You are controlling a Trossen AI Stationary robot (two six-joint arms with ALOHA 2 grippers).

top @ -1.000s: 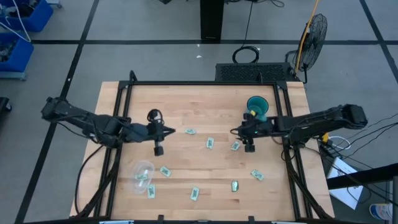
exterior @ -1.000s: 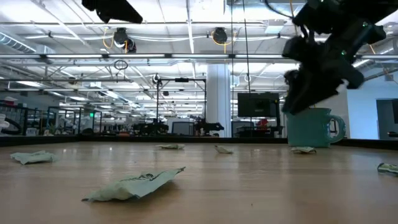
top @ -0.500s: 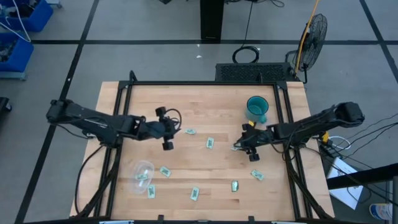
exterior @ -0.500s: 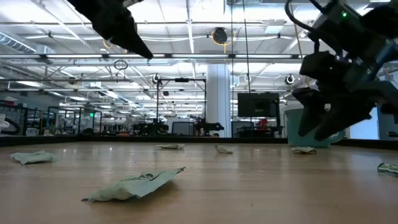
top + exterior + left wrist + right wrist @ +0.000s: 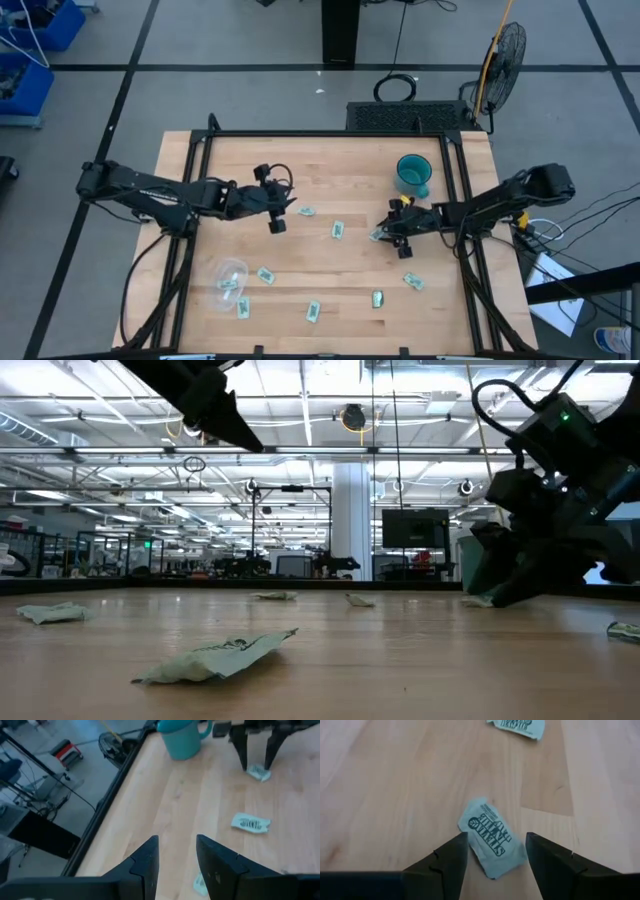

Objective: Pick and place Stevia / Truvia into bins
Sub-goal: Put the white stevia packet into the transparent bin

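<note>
Right wrist view: the right gripper (image 5: 495,852) is down at the wooden table (image 5: 395,785) with fingers spread — a Truvia sachet (image 5: 491,836) lies flat between them, ungripped. The left gripper (image 5: 277,213) hovers open mid-table — the clear oval tub (image 5: 229,277) sits near the front-left.

The only readable print is dark lettering, "STEVIA" with a second line beneath that looks like "IN THE RAW", on the pale green sachet (image 5: 492,837); print on the other sachets is too small to read.
</note>
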